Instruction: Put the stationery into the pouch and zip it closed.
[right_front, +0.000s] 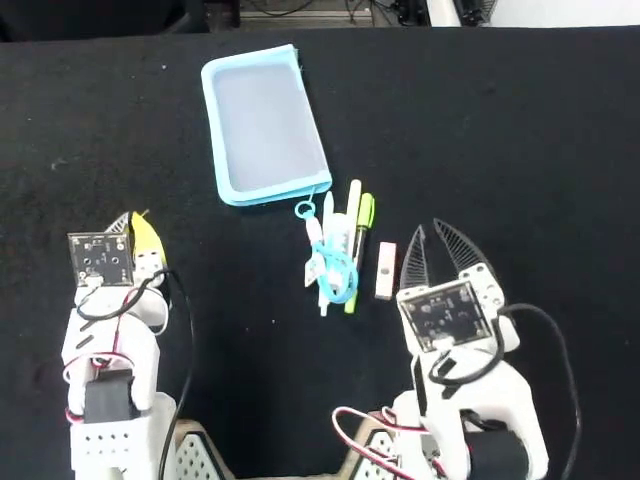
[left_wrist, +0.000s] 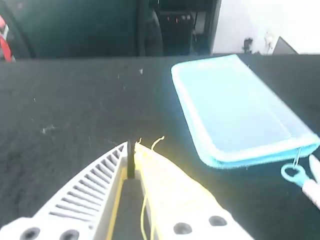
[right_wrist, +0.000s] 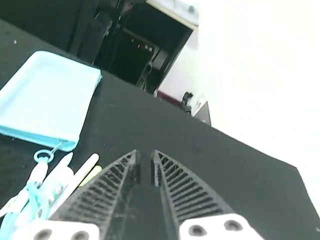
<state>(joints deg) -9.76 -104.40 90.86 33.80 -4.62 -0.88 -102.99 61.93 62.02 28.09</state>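
Since nothing is packed yet, both arms sit at the near table edge. Left gripper (right_front: 137, 216) is closed and empty, right gripper (right_front: 429, 228) barely parted and empty. The light-blue pouch (right_front: 262, 125) lies flat, seemingly zipped, with pens (right_front: 340, 250) and eraser (right_front: 385, 270) heaped just beside its zipper ring (right_front: 303, 210), likely staged for loading.

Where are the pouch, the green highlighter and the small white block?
pouch (right_front: 262, 120), high view, middle of its face.
green highlighter (right_front: 365, 213), high view, its upper cap end.
small white block (right_front: 385, 270), high view, its middle.
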